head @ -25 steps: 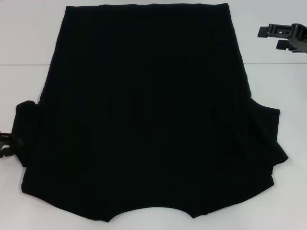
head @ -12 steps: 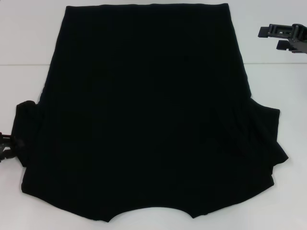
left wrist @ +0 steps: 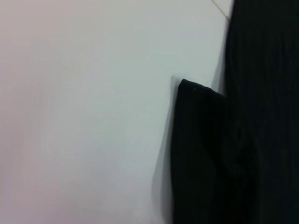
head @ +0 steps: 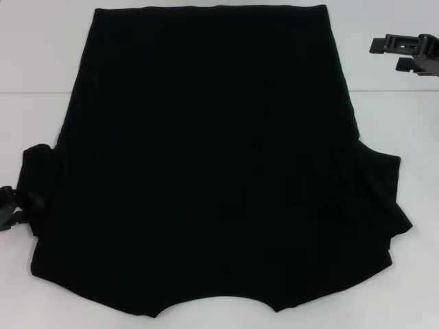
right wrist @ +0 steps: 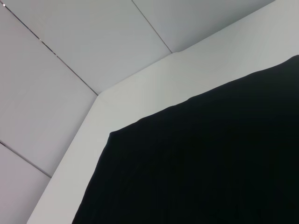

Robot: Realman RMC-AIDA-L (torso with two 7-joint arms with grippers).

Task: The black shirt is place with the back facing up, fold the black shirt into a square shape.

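Note:
The black shirt lies spread flat on the white table, plain side up, with its hem at the far side and its collar notch at the near edge. Low at the table's left edge, my left gripper touches the outer edge of the left sleeve. The left wrist view shows that sleeve beside the shirt's body. My right gripper hovers open over the table at the far right, apart from the shirt. The right wrist view shows a corner of the shirt.
Bare white table surrounds the shirt on the left and right. In the right wrist view the table's edge shows, with grey floor tiles beyond it.
The left gripper has edged slightly closer to the left sleeve. The right gripper and the shirt have not visibly moved.

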